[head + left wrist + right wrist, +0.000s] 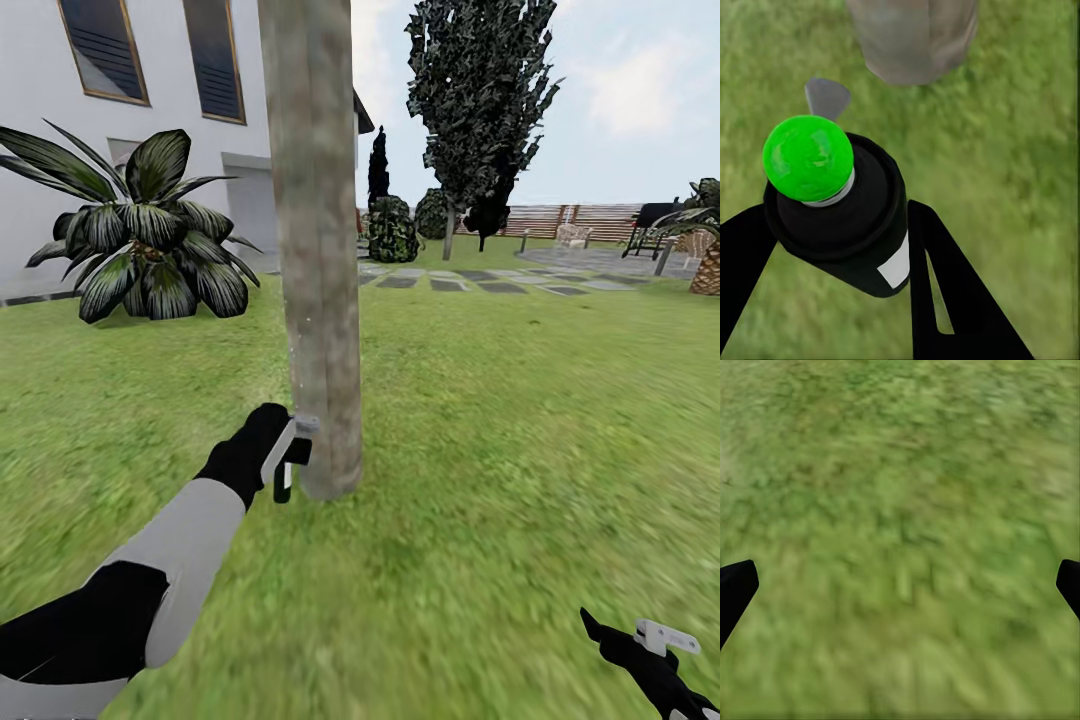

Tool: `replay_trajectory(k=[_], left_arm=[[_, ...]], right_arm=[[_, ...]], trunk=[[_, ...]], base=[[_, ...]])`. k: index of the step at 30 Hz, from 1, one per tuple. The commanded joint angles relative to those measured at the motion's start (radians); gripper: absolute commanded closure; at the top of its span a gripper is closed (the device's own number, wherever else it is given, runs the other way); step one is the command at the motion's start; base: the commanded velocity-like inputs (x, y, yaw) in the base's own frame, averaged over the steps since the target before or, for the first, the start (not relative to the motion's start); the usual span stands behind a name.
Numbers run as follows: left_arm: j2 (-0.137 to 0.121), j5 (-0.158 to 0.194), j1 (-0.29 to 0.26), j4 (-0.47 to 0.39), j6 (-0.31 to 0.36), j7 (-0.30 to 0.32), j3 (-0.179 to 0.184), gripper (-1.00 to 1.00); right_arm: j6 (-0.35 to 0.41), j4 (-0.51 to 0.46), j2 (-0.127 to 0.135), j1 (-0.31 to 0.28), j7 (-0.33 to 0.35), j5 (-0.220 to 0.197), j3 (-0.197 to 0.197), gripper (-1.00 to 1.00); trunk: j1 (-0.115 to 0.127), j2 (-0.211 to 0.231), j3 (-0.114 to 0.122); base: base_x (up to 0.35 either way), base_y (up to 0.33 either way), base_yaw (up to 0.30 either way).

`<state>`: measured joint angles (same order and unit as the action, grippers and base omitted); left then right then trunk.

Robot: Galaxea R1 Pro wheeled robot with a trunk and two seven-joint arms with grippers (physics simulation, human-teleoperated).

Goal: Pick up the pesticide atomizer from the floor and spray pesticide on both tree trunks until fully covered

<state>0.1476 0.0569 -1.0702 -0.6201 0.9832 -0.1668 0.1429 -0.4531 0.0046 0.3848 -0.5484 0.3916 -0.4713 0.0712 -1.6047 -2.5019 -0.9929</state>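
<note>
The pesticide atomizer (840, 217), its tip green, sits clamped between the left gripper (290, 455) fingers, just beside the base of the tree trunk (318, 250). Open grass (520, 420) spreads on every side. The right gripper (650, 650) hangs low over the lawn, jaws spread wide, empty.

Blurred green grass (900, 525) of the floor lies under the right gripper (900, 585). Its two dark fingertips (735, 589) stand wide apart, with nothing between the jaws.
</note>
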Motion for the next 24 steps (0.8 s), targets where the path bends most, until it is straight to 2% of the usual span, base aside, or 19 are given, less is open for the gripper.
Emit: replay_trajectory(k=[1,3,8,13,17,20,24], left_arm=[[0.0,0.006,-0.002,-0.003,0.006,-0.007,0.003,1.0],[0.0,0.006,-0.014,-0.006,0.008,-0.007,0.003,1.0],[0.0,0.007,-0.092,-0.007,0.012,-0.008,0.003,1.0],[0.004,0.009,-0.205,-0.002,0.016,-0.007,0.003,1.0],[0.007,0.009,-0.29,0.053,0.018,-0.007,0.004,1.0],[0.012,0.01,-0.399,0.106,0.018,-0.007,0.004,1.0],[0.027,0.01,-0.494,0.158,0.018,-0.007,0.004,1.0]], right_arm=[[-0.001,0.002,0.0,-0.001,0.009,-0.003,0.007,-1.0],[-0.001,0.002,0.0,-0.001,0.009,-0.003,0.007,-1.0],[-0.001,0.002,0.0,-0.001,0.009,-0.003,0.007,-1.0],[-0.001,0.002,0.0,-0.001,0.009,-0.003,0.007,-1.0],[-0.001,0.002,0.0,-0.001,0.009,-0.003,0.007,-1.0],[-0.001,0.002,0.0,-0.001,0.009,-0.003,0.007,-1.0],[-0.001,0.002,0.0,-0.001,0.009,-0.003,0.007,-1.0]], trunk=[[0.0,0.0,-0.001],[0.0,0.0,-0.001],[0.0,0.0,-0.001],[0.0,0.0,-0.001],[0.0,0.0,-0.001],[0.0,0.0,-0.001],[0.0,0.0,-0.001]], base=[[0.0,0.0,0.0],[0.0,0.0,0.0],[0.0,0.0,0.0],[0.0,0.0,0.0],[0.0,0.0,0.0],[0.0,0.0,0.0],[0.0,0.0,0.0]])
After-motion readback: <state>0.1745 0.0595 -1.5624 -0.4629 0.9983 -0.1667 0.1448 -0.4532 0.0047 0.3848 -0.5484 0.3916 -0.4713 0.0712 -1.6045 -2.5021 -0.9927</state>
